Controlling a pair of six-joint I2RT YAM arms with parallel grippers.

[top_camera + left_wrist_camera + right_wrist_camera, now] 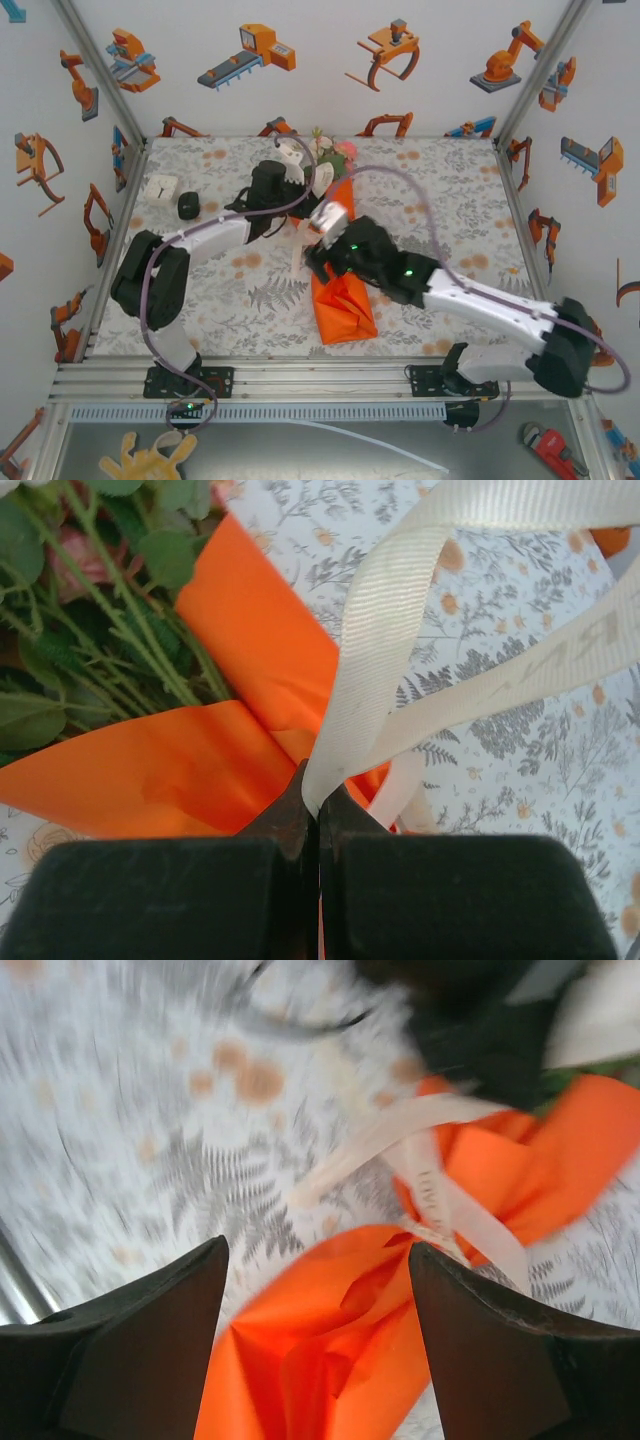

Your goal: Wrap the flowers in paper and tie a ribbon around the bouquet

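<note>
Ribbon (380,620) inside closed left gripper (315,785)

my claw (318,1250) hangs over the paper (320,1360), its two dark fingers (140,1350) spread wide, one on either side of the crumpled orange sheet, gripping nothing. the ribbon (400,1125), cream and thin, lies across the paper's far part. beyond the paper sits a dark shape (470,1030), too blurred to name. left of the paper, the bench (150,1110) shows a smeared leaf print.
</note>
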